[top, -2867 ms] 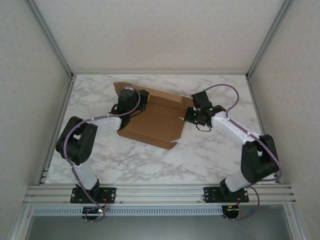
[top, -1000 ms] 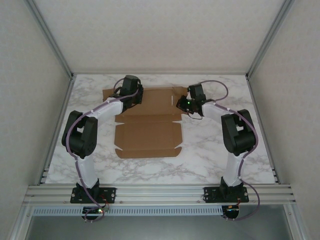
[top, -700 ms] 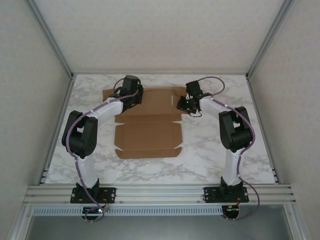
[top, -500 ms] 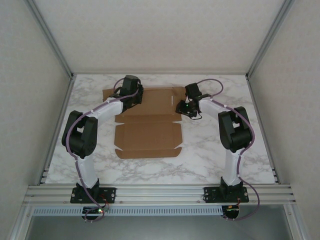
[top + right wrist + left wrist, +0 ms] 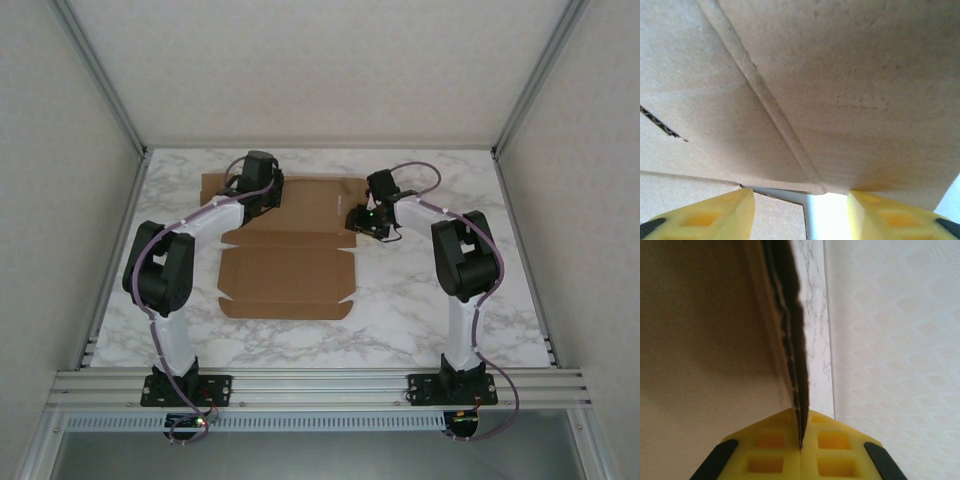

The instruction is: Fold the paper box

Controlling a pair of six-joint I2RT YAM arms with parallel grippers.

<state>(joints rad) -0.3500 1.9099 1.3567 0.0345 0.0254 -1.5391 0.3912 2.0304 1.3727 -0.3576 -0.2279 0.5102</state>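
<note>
Clearly, paper box (image 5: 705, 340) edge inside left tool (image 5: 801, 432)

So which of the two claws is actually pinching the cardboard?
The left gripper: its yellow fingers are shut on an edge of the paper box. The right gripper stands open, with nothing between its jaws.

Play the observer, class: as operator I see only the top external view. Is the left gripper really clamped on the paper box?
Observer: Yes; the left wrist view shows the left gripper shut on an edge of the paper box.
Operator: And the other arm?
Observer: The right gripper is open, its yellow pads apart with nothing between them.
Operator: What faces it?
Observer: Bare cardboard with a crease running diagonally toward the gap.
</note>
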